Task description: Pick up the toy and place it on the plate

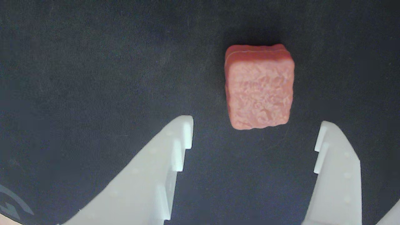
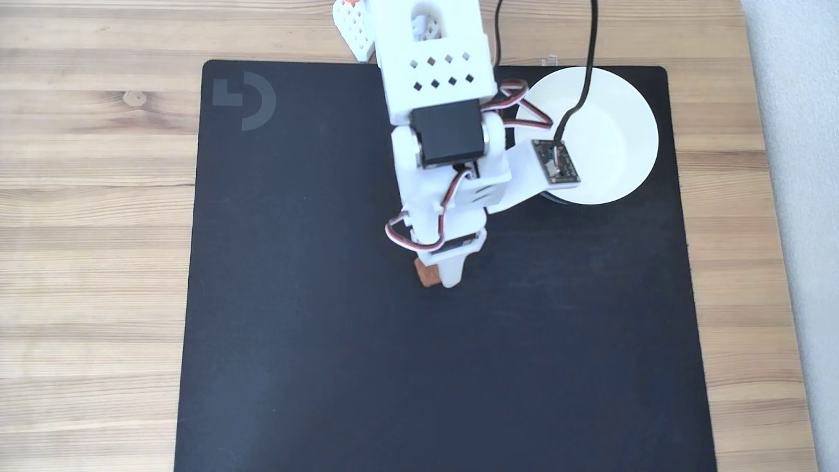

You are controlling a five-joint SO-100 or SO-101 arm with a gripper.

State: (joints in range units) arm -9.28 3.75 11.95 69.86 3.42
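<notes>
Two fingers of the gripper point(image 1: 253, 131) spread wide, empty; toy point(image 1: 259, 87) just ahead of the tips on the mat point(image 1: 93, 78), centred on the gap, long axis pointing away.

You see the toy point(image 1: 259, 89): reddish-brown rough block, flat on the mat, mid-scene | the plate point(image 2: 609, 131): round, white, upright, far right of it, well apart
</notes>
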